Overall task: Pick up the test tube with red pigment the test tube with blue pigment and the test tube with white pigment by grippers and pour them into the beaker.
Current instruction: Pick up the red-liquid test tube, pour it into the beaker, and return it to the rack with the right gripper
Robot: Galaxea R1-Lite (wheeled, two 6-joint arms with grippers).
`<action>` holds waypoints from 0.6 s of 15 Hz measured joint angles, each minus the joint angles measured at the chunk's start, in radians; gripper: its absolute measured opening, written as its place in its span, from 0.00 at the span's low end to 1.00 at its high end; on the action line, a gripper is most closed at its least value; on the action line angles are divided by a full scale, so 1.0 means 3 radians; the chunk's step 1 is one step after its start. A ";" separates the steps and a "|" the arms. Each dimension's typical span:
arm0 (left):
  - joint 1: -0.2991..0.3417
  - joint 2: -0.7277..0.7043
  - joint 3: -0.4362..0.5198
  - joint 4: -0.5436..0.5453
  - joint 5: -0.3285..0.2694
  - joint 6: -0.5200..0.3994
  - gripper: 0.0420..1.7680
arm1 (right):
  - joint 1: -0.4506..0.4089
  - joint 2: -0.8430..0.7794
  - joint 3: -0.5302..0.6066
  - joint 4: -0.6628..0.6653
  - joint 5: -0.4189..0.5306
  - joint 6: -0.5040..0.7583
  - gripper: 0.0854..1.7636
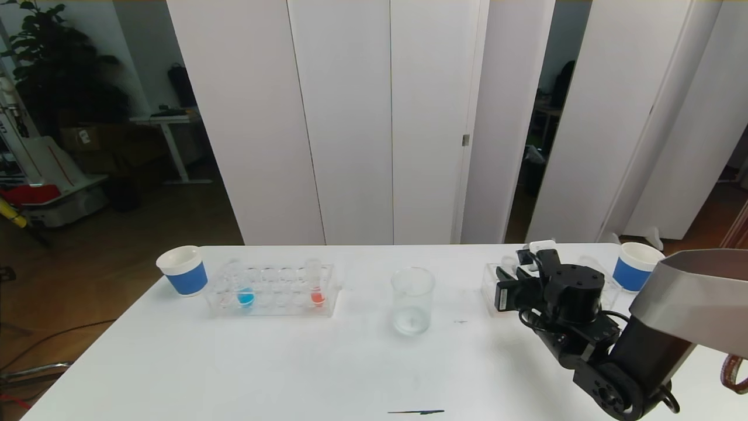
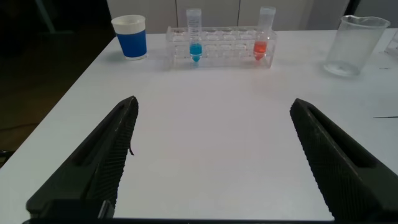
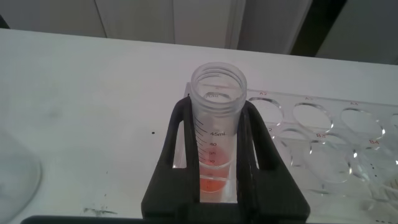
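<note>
The right gripper (image 3: 217,180) has its black fingers (image 3: 180,155) pinched against both sides of a clear graduated tube with orange-red pigment (image 3: 216,134) at its bottom, the tube upright with its open mouth above the fingertips. It stands in the clear rack on the right (image 3: 323,134), whose round holes show empty just beside it. From the head view that gripper (image 1: 514,286) sits low over the right-hand rack (image 1: 489,280), near the far right of the white counter (image 1: 350,362), with a white cup with a blue band (image 1: 636,266) just beyond it. The left gripper (image 2: 211,155) hovers over bare counter nearer the robot, its two fingers (image 2: 106,155) spread wide with nothing between them. Ahead of it stands the left rack (image 1: 272,289), holding the test tube with blue pigment (image 1: 245,292) toward its left end and another tube with red pigment (image 1: 317,283) toward its right end, both upright. A second blue-banded cup (image 1: 184,270) stands just left of that rack. The beaker (image 1: 412,299) stands upright between the two racks, well apart from both, and looks nearly empty. I cannot make out the test tube with white pigment anywhere.
</note>
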 joint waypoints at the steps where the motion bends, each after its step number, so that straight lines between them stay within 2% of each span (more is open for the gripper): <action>1: 0.0001 0.0000 0.0000 0.0001 0.0000 0.0000 0.99 | -0.0014 0.0006 -0.0028 0.0057 -0.0001 0.0011 0.32; 9: 0.0000 0.0000 0.0000 0.0003 -0.0001 0.0000 0.99 | -0.0028 0.0028 -0.0118 0.0181 0.0003 0.0037 0.30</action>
